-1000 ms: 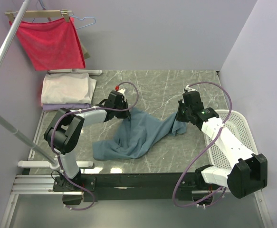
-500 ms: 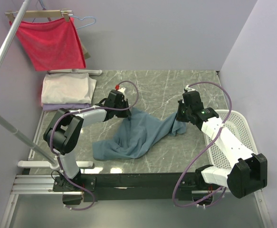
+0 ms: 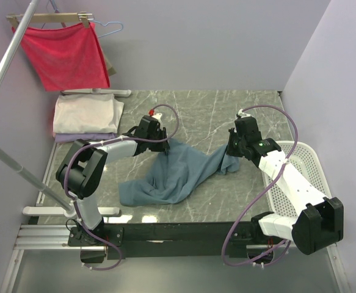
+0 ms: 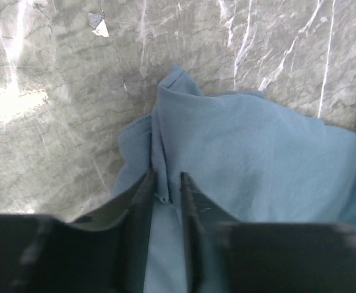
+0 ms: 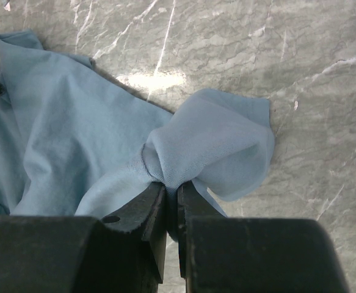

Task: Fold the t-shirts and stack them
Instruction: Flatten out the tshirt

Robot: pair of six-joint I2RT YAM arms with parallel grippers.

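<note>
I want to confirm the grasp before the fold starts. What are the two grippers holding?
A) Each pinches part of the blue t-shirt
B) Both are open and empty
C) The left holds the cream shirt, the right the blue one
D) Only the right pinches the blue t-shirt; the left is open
D: the wrist views show the left gripper partly open and only the right gripper closed on a bunch of the blue t-shirt.

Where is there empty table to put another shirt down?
The biggest bare patch is the far middle of the table, between the folded stack and the right gripper. A smaller one lies near, between the blue shirt and the basket. The middle is crowded: the left gripper is open over that shirt and the right one pinches it.
</note>
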